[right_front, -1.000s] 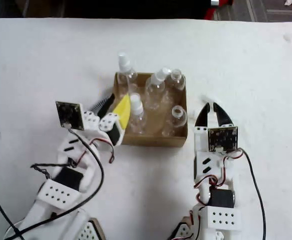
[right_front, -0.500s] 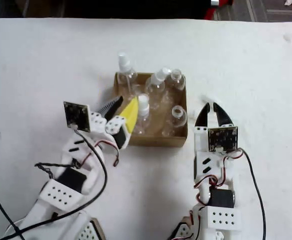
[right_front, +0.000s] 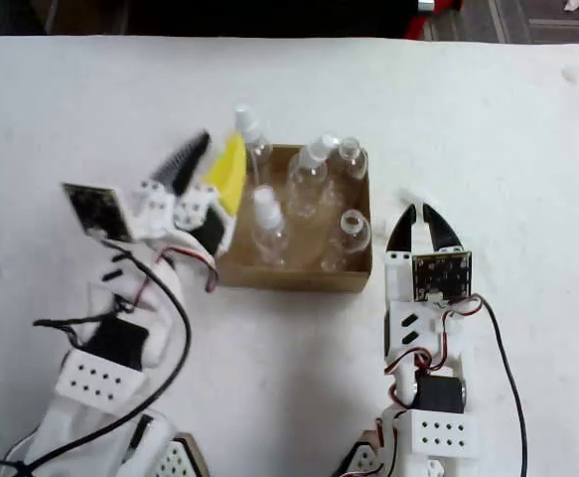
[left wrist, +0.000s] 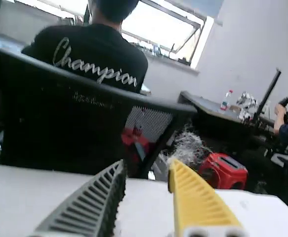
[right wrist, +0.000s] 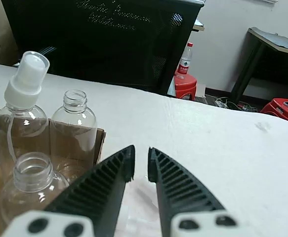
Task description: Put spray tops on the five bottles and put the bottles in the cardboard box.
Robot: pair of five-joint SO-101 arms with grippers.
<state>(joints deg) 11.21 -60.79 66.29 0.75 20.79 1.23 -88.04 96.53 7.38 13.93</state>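
Observation:
The cardboard box [right_front: 294,275] sits mid-table and holds several clear bottles. Three carry white spray tops: one in the near left part [right_front: 267,225], one at the back [right_front: 309,171] [right wrist: 22,113], one at the back left corner [right_front: 252,147]. Two have bare necks: back right [right_front: 351,159] [right wrist: 75,123] and near right [right_front: 352,232] [right wrist: 32,182]. My left gripper [right_front: 219,139] [left wrist: 146,168] is raised left of the box, open and empty, with one grey and one yellow finger. My right gripper [right_front: 419,211] [right wrist: 140,150] rests just right of the box, black fingers a narrow gap apart, holding nothing.
A white cloth covers the table [right_front: 488,119], with free room to the left, right and in front of the box. A black mesh chair [right wrist: 109,39] stands beyond the far edge.
My left gripper moved away from the near left spray-topped bottle, lifted out of the box and swung back to the left. That bottle stays upright in the box. The right arm has not moved.

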